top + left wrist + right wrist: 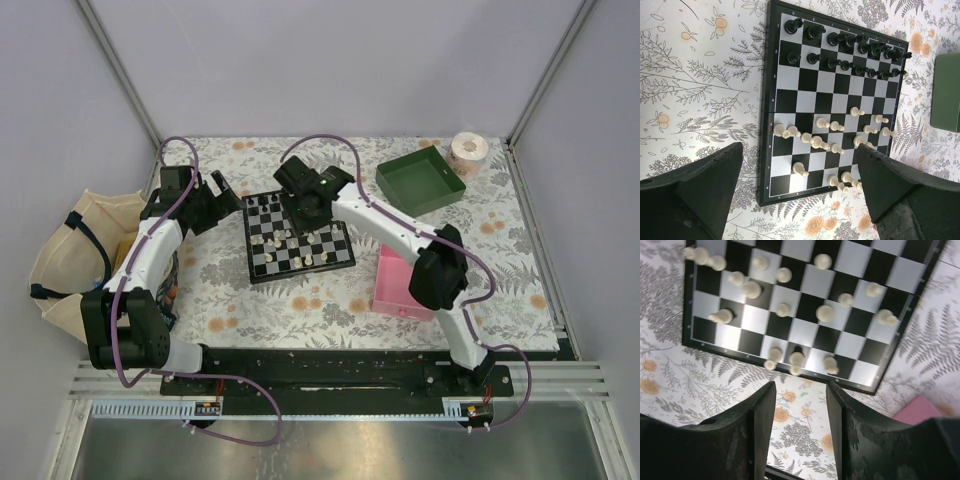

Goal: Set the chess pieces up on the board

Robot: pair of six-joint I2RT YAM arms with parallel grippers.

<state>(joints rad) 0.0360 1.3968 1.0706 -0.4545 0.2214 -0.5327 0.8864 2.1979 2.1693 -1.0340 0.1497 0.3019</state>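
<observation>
Black-bordered board (835,82): black and white chequers, lying mid-bench (250,310) between my arms.
Chess pieces (801,169): black in two rows along one edge; cream scattered over the other half, all standing upright.
Writing: tiny border digits, 1 to 8.
Left tool (799,150): spread wide, empty.
Right tool (800,390): parted, empty, at the board's cream edge.

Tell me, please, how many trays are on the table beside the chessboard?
2. The green tray sits at the far right, beyond the board; the pink tray lies just right of the board, nearer the arm bases, partly covered by the right arm.
</observation>
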